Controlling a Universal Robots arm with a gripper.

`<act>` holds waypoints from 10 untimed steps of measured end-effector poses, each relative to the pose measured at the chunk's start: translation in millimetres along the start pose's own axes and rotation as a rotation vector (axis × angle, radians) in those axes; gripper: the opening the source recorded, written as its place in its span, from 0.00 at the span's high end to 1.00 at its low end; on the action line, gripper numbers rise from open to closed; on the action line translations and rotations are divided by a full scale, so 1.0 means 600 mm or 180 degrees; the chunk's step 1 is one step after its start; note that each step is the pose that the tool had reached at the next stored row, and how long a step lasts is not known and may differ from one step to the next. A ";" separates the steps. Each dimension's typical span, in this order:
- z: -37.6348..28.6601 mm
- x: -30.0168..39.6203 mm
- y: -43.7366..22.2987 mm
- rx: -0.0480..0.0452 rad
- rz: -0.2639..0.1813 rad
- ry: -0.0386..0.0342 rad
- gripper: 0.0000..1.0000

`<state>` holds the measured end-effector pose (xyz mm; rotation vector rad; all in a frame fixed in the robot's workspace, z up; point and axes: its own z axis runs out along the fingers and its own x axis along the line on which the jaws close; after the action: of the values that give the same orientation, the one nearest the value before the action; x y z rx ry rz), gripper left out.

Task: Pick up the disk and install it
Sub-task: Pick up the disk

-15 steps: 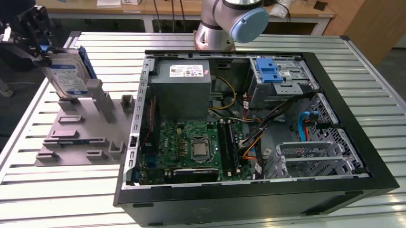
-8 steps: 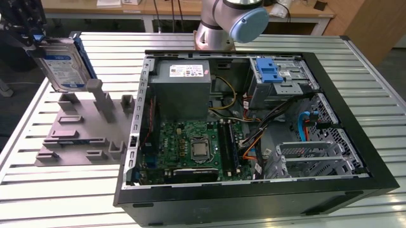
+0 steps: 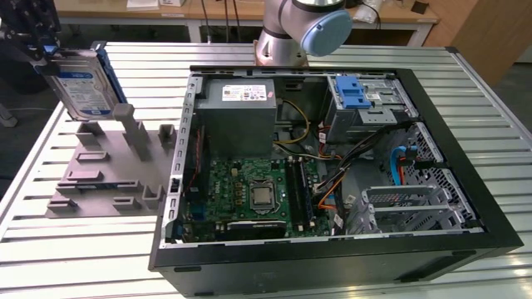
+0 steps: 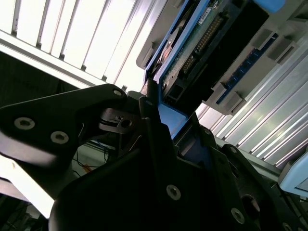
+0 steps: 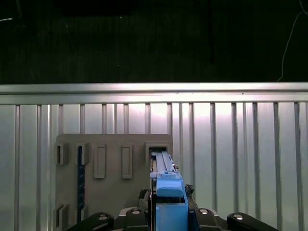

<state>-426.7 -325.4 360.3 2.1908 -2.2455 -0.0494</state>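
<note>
The disk (image 3: 83,87), silver with a blue-and-white label and blue side rails, stands upright at the exterior view's far left, over the grey holder stand (image 3: 104,168). My gripper (image 3: 46,53) is shut on its blue handle from above. In the first wrist view the blue handle (image 5: 168,197) sits between the gripper (image 5: 168,214) fingers, and the disk's edge runs toward a slot in the stand (image 5: 113,168). The second wrist view shows the disk's (image 4: 192,48) green circuit-board side. Whether its lower edge still sits in the slot, I cannot tell.
The open computer case (image 3: 332,249) lies on the slatted metal table (image 3: 83,249), at the exterior view's right of the stand. Inside are a grey power-supply box (image 3: 241,115), the motherboard (image 3: 258,193), a drive cage with a blue latch (image 3: 353,93) and loose cables (image 3: 365,156). The arm's base (image 3: 291,31) rises behind the case.
</note>
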 end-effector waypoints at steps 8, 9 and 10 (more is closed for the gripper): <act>-0.003 0.000 0.000 0.0000 0.0000 -0.0001 0.64; -0.004 0.000 0.000 0.0001 0.0000 -0.0001 0.64; -0.004 0.000 0.000 0.0000 0.0000 -0.0001 0.64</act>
<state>-426.7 -325.5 362.9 2.1910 -2.2455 -0.0497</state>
